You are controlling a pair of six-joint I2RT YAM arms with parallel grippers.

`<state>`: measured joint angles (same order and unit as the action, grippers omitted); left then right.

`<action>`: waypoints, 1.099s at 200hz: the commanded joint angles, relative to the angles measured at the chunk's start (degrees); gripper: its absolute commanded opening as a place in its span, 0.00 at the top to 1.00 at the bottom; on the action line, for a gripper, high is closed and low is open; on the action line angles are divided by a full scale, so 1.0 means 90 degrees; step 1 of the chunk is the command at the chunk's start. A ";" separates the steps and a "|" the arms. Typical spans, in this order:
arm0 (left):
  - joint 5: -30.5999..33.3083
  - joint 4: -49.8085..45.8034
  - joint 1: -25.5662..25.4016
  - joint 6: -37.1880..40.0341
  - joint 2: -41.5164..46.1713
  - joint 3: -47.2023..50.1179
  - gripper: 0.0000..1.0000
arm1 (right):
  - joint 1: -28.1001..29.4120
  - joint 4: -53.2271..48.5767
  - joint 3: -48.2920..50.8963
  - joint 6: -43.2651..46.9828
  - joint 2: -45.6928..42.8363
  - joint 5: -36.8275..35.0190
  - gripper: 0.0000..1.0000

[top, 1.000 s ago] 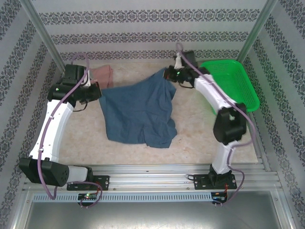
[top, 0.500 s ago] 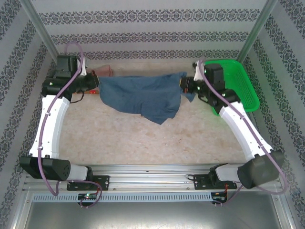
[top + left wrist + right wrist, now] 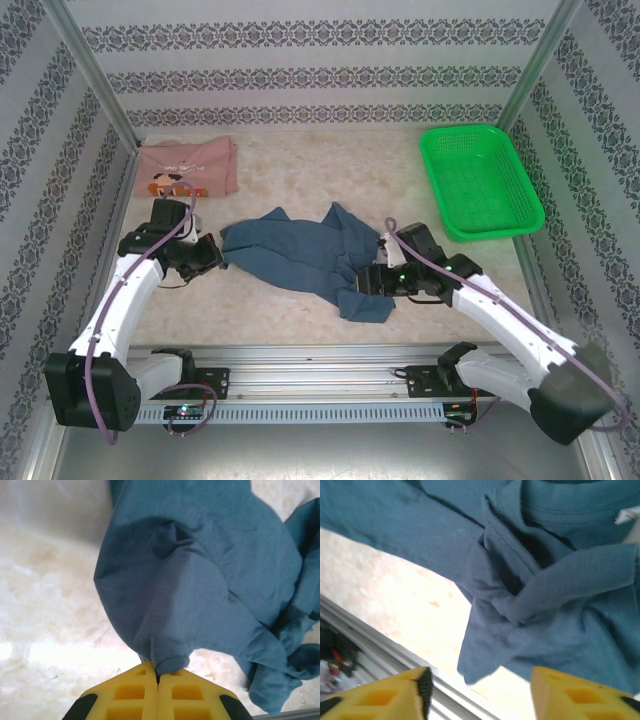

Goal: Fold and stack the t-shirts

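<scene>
Closest to me, at the near right end of the blue t-shirt [image 3: 300,255], the right gripper [image 3: 372,281] is low over the table [image 3: 300,170]. Its yellow jaws stand apart and nothing is between them; in the right wrist view the bunched cloth with the collar lies just ahead of the right gripper [image 3: 477,695], apart from both fingers. At the left end of the same shirt the left gripper [image 3: 212,255] is clenched, and the left wrist view shows a small fold of the blue t-shirt [image 3: 200,580] pinched between the closed tips of the left gripper [image 3: 158,672]. The shirt is crumpled, not flat. Its long axis runs from left to right between the two grippers, and the right end falls a little toward the near edge. I judge that the next move depends on this: the left arm already has its end, and the right arm must find a new hold on the heap directly before it. Beyond the shirt, to the far left, the pink t-shirt [image 3: 185,170] lies flat. To the far right of it is the green basket [image 3: 492,233].
</scene>
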<state>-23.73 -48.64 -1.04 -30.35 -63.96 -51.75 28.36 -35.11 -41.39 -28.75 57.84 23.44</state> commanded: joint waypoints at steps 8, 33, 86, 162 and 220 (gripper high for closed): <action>0.0182 0.0188 0.0018 -0.0194 0.0127 0.0293 1.00 | -0.0849 -0.0782 -0.0153 -0.0602 -0.0812 -0.0136 0.30; 0.0281 0.0180 0.0008 -0.0176 0.0079 0.0392 1.00 | -0.1664 -0.1636 -0.0280 -0.0708 -0.0515 -0.0149 0.29; 0.0282 0.0236 0.0008 -0.0096 0.0027 0.0422 1.00 | -0.1851 -0.1716 0.0518 -0.1219 0.0069 0.0117 0.39; 0.0270 0.0250 0.0008 0.0007 0.0147 0.0490 1.00 | -0.2022 0.0103 0.1761 -0.2483 0.0067 0.0086 0.51; 0.0268 0.0213 0.0008 0.0071 0.0297 0.0538 1.00 | -0.2167 0.1064 0.1944 -0.3146 0.0240 0.0006 0.53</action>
<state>-21.85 -47.27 -1.06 -30.89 -62.50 -47.59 9.19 -30.37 -24.62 -53.17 59.05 24.03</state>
